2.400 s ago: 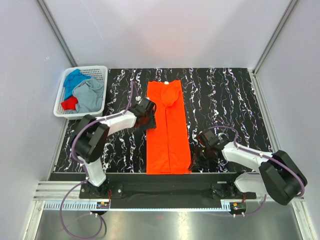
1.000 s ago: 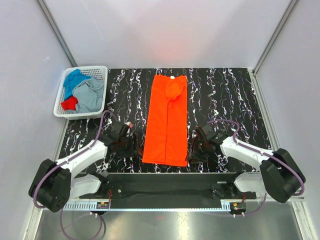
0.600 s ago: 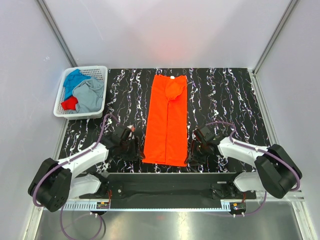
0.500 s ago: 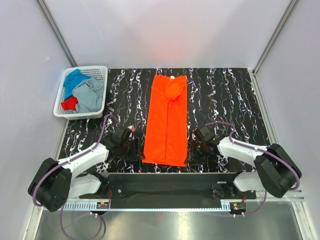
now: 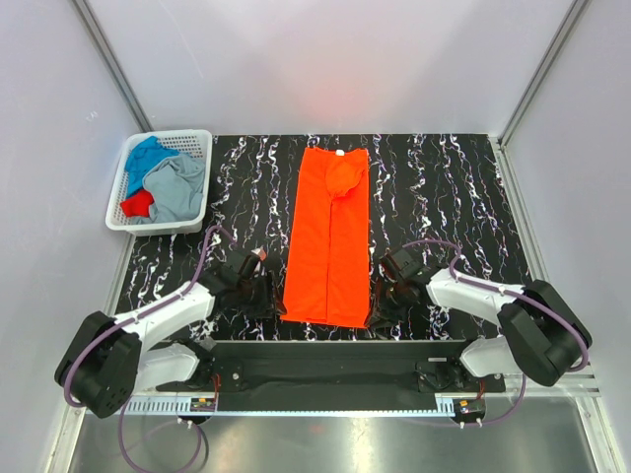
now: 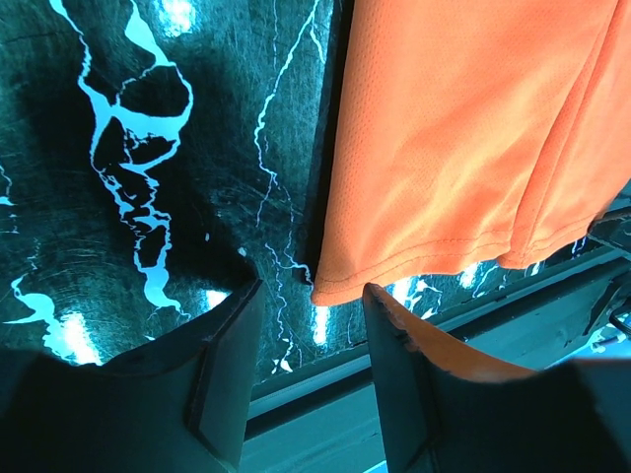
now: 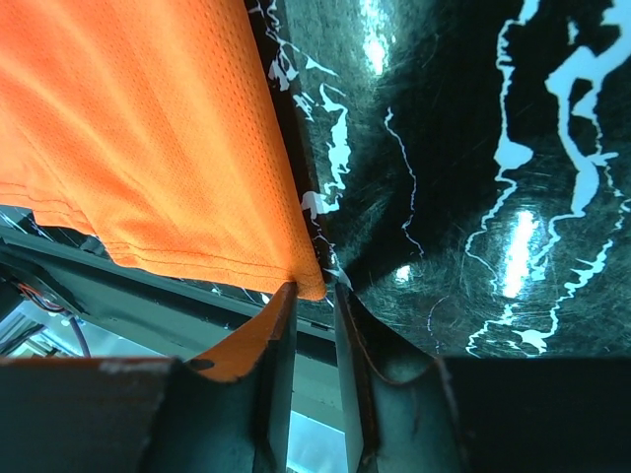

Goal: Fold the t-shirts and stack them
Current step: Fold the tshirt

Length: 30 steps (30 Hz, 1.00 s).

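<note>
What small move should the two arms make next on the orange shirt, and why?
Probably close both grippers on the hem. The left gripper stands open with a hem corner of the orange t-shirt at its mouth; the right gripper is narrow at the other corner, not yet clamped.

Thin matt cloth on the orange t-shirt (image 5: 330,236), a fine mesh knit with tiny holes up close and a double-stitched hem. The table (image 5: 444,187) under the shirt is black with white marble veining, smooth and glossy, with glare spots. The basket (image 5: 203,192), to the shirt's left, is white plastic lattice holding soft matt blue cloth (image 5: 146,156), grey cloth (image 5: 177,187) and red cloth (image 5: 138,204). At the shirt's near corners, the left gripper (image 6: 311,296) and right gripper (image 7: 315,296) have smooth, dark matt plastic fingers (image 6: 222,384). The left arm (image 5: 173,305) has a white semi-gloss shell. The rail (image 5: 99,379), nearer than the shirt, is silvery ribbed metal.
</note>
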Each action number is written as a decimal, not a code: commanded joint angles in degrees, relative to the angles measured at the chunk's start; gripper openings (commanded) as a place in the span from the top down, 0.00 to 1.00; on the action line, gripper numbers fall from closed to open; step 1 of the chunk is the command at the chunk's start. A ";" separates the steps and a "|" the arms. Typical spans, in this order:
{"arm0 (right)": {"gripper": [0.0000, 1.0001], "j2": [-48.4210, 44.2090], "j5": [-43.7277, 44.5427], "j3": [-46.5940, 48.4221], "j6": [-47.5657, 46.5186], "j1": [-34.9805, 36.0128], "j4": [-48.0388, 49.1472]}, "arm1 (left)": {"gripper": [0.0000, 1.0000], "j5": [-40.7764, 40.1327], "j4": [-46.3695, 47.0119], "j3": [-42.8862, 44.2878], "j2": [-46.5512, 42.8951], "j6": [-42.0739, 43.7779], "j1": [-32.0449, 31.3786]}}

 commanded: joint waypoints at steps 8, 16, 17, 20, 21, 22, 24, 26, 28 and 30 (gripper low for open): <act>0.79 3.87 3.30 1.78 -1.84 0.63 -2.67 | 0.47 0.04 -3.14 1.52 -5.00 0.50 -0.62; 0.83 5.10 4.27 2.93 -2.10 0.71 -3.37 | 0.51 2.41 3.09 -1.38 -0.44 0.07 -1.06; 0.83 5.10 4.36 2.93 -2.10 0.71 -3.46 | 0.52 2.59 4.32 -1.73 0.09 0.07 -1.06; 0.87 3.96 5.06 2.84 -2.28 0.71 -4.07 | 0.55 2.94 5.73 -2.09 1.50 -0.11 -1.15; 0.88 3.61 5.24 3.01 -2.45 0.80 -4.42 | 0.55 2.86 5.91 -2.00 1.85 -0.11 -1.15; 0.92 3.43 5.32 3.10 -2.54 0.72 -4.78 | 0.56 2.68 6.09 -2.00 2.03 -0.19 -1.15; 0.96 2.91 5.85 3.45 -2.72 0.71 -5.39 | 0.63 2.94 6.79 -1.91 2.20 -0.19 -1.23; 1.00 2.55 6.73 3.72 -2.81 0.80 -6.18 | 0.73 3.03 7.23 -1.74 2.12 -0.63 -1.32; 1.00 2.11 6.99 4.07 -3.07 0.71 -7.32 | 0.87 3.03 7.41 -1.65 1.77 -1.33 -1.67; 1.00 0.81 7.35 4.16 -3.24 0.71 -8.38 | 0.97 3.12 7.84 -1.82 1.42 -2.04 -2.46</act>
